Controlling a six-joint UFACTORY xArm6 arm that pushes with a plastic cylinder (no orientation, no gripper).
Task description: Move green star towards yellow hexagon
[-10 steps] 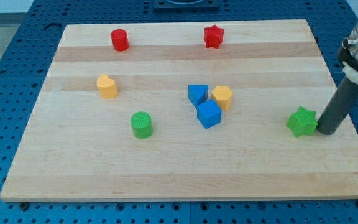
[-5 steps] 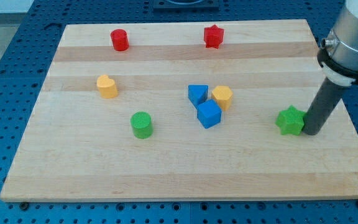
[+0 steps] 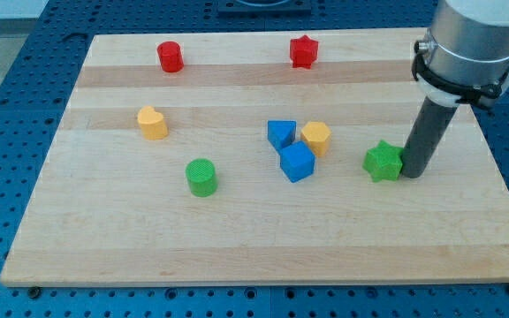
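Observation:
The green star (image 3: 383,162) lies on the wooden board right of centre. My tip (image 3: 411,174) touches its right side. The yellow hexagon (image 3: 315,138) sits to the star's left and slightly toward the view's top, about a block's width of board between them. The rod rises from the tip up to the arm at the view's top right.
A blue cube (image 3: 297,162) and a blue triangular block (image 3: 281,133) sit against the hexagon's left side. A green cylinder (image 3: 201,177), a yellow heart (image 3: 152,122), a red cylinder (image 3: 170,56) and a red star (image 3: 303,51) lie further off. The wooden board (image 3: 254,247) rests on a blue pegboard table.
My tip has slid to the view's left and slightly toward the top, pushing the green star with it. The star is now much closer to the yellow hexagon.

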